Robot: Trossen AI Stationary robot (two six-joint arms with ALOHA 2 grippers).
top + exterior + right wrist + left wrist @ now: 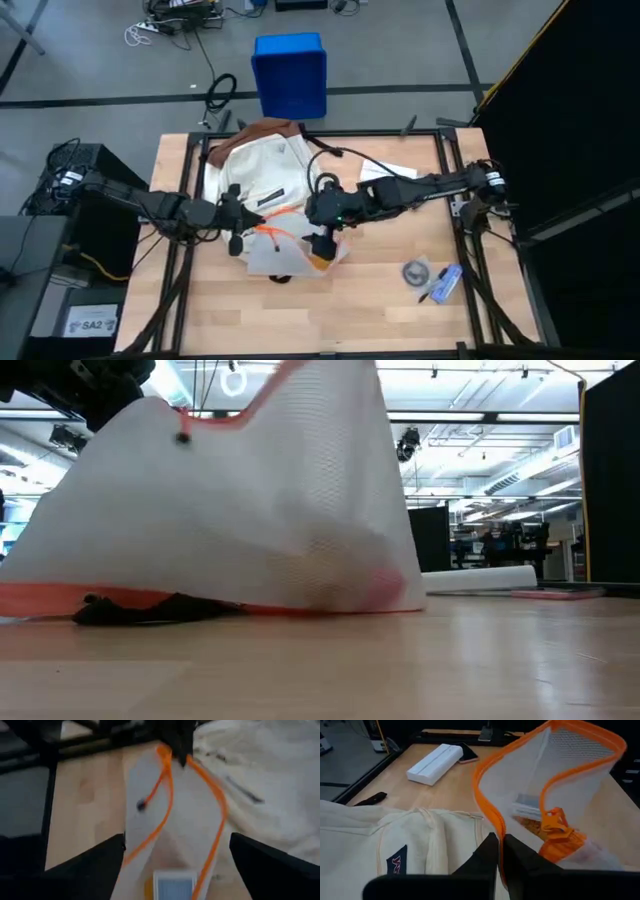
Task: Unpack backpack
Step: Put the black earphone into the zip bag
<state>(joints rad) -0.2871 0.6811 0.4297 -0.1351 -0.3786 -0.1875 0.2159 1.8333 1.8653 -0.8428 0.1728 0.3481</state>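
While the left gripper [501, 851] has its fingers [485, 854] pressed together on the orange edge of a clear mesh pouch [555, 795], the right gripper [176, 851] hovers over the same pouch with its fingers [260, 857] spread wide, touching nothing. Both meet near the bench [380, 300] centre. At 11 o'clock from them the cream backpack [258, 170] lies flat, reaching the far edge. Toward 4 o'clock sit a tape roll [416, 271] and a blue packet [447, 283]. Beyond the bench, at 12 o'clock, a blue bin [290, 73] stands on the grey floor [90, 70].
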